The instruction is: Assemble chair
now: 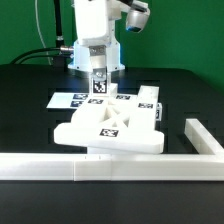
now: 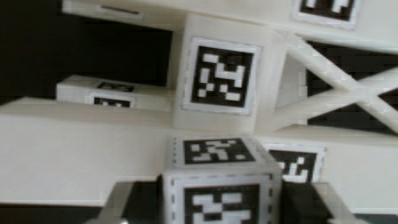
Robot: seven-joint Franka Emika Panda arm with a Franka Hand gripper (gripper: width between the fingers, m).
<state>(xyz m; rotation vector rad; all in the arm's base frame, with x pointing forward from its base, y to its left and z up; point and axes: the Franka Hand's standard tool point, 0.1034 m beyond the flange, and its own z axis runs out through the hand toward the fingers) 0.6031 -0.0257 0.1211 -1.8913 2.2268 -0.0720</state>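
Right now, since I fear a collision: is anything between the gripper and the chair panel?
Only a small tagged block sitting between the fingers of the gripper. Beyond it, the way to the panel looks open.

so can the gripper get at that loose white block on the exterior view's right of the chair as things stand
Probably not. The block lies apart on the open table with nothing above it. The gripper hangs over the chair, seemingly shut on a tagged part, which it would have to let go first.
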